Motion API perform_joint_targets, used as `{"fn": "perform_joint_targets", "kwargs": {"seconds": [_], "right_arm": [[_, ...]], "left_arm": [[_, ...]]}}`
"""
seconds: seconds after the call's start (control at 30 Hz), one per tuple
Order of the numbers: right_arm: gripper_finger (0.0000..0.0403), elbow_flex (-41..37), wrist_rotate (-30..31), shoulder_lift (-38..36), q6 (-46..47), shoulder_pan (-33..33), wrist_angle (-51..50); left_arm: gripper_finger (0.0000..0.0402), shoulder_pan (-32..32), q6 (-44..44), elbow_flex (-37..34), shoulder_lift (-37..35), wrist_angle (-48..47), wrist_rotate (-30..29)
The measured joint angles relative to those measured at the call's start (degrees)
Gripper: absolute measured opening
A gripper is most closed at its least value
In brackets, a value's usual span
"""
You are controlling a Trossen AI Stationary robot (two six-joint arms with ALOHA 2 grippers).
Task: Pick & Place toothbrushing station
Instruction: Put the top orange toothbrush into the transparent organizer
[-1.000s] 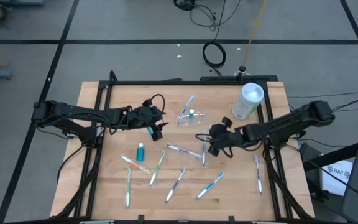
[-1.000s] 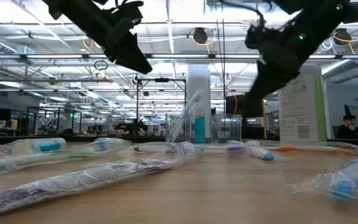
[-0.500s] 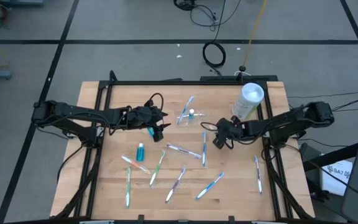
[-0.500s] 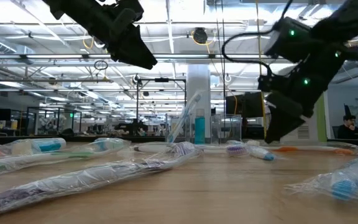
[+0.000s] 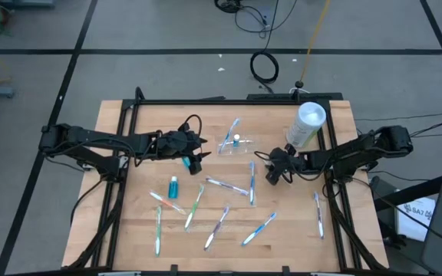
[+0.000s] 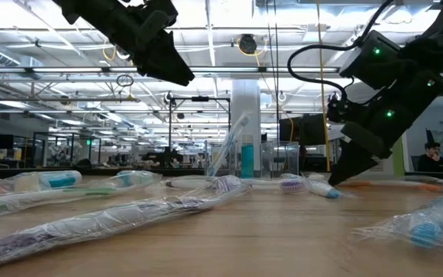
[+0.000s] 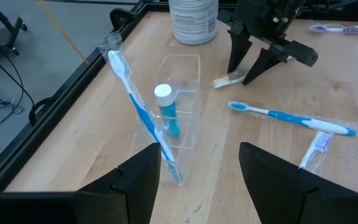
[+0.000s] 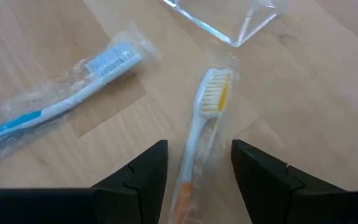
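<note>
The clear cup lies on its side on the wooden table, with a blue-and-white toothbrush and a white-capped teal tube in it. My right gripper is open and low over the table just right of the cup. Its fingers stand on either side of a wrapped toothbrush with orange-yellow bristles, which lies flat on the wood. I cannot see them touching it. My left gripper hangs open above the table left of the cup, with nothing between its fingers.
A tall white container stands at the far right. Several wrapped toothbrushes and a teal tube lie scattered over the near half of the table. A blue-and-white wrapped toothbrush lies close to my right gripper. A black frame edges the table.
My right gripper has come down toward the table and moved a little toward the right and far edges, ending with its fingers astride the orange-bristled toothbrush. Its fingers have stayed open. The left arm and all the things on the table have kept still.
</note>
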Motion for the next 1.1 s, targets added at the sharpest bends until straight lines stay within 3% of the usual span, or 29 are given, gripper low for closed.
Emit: {"fn": "perform_joint_targets", "kwargs": {"seconds": [0.13,0.43,0.67,0.9,1.1], "right_arm": [[0.0134,0.0,-0.4,0.0,0.0,0.0,-0.4],[0.0012,0.0,-0.9,0.0,-1.3,0.0,-0.7],[0.0015,0.5,-4.8,-2.0,0.8,0.0,-1.7],[0.0005,3.1,-9.6,-10.3,0.7,2.7,-1.1],[0.0,3.3,-4.1,-16.1,-6.5,7.0,7.9]], "left_arm": [[0.0225,0.0,0.0,0.0,0.0,0.0,0.0],[0.0225,0.0,0.0,0.0,0.0,-0.1,0.0],[0.0225,0.0,0.7,0.0,0.0,-0.2,0.0],[0.0225,0.0,0.5,0.0,0.0,-0.2,0.0],[0.0225,-0.1,0.6,0.0,0.0,0.0,0.0]]}}
